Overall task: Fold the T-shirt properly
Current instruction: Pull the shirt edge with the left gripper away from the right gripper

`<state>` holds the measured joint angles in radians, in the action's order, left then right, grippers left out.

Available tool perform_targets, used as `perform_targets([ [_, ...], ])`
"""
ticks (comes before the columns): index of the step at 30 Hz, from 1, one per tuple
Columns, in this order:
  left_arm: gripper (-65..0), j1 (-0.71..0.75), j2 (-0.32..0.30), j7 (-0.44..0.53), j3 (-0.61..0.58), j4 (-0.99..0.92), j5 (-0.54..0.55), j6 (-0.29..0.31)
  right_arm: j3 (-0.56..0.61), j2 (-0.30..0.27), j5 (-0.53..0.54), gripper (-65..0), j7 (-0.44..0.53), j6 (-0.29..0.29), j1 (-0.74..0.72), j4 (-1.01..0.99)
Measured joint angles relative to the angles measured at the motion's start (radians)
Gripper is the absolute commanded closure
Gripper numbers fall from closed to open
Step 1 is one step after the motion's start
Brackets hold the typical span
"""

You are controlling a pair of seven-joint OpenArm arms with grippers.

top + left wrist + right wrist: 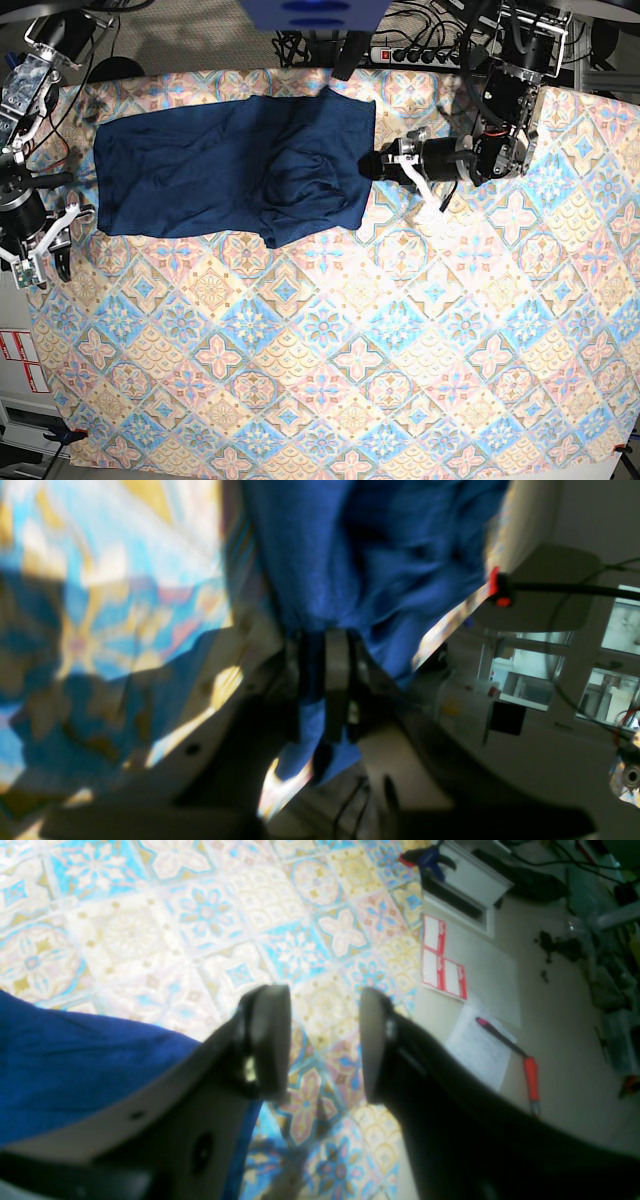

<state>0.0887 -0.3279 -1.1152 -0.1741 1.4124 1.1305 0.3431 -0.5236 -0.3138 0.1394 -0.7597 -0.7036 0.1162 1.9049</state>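
Observation:
The dark navy T-shirt (pixel 230 165) lies spread across the far left part of the patterned tablecloth (pixel 330 340), with a rumpled fold near its middle. My left gripper (pixel 372 165) is at the shirt's right edge, level with the cloth. In the left wrist view that gripper (pixel 325 680) is shut on a bunch of the blue fabric (pixel 370 555), which drapes away from the fingers. Off the shirt's left end, my right gripper (pixel 62 245) stands open. The right wrist view shows its fingers (pixel 270 1040) apart over bare tablecloth, with the shirt's edge (pixel 75 1065) just to the left.
The tablecloth's left edge runs close beside the right gripper. Beyond it are red-and-white labels (pixel 442 965), a sheet of paper (pixel 477 1050) and a red-handled tool (pixel 530 1075). Cables and other gear lie off the near left corner.

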Motion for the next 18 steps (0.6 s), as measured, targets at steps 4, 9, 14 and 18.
perform_targets([
  [4,-0.5,0.009,0.016,0.004,-0.006,0.001,-0.009,0.002,0.035,-0.002,-0.003,-21.8,-0.004,0.0,0.0,0.0],
  [9,-4.2,-0.066,0.085,-0.002,-0.082,-0.043,-0.037,0.0,0.045,0.0,0.0,-21.8,0.002,0.0,0.0,0.0],
  [14,-24.7,-0.069,0.093,0.003,-0.109,-0.11,-0.038,-0.002,0.043,-0.001,0.0,-21.8,0.0,0.0,0.0,0.0],
  [18,-39.4,-0.039,0.034,0.0,-0.106,-0.085,-0.026,-0.006,0.039,0.0,-0.001,-21.8,-0.001,0.0,0.0,0.0],
])
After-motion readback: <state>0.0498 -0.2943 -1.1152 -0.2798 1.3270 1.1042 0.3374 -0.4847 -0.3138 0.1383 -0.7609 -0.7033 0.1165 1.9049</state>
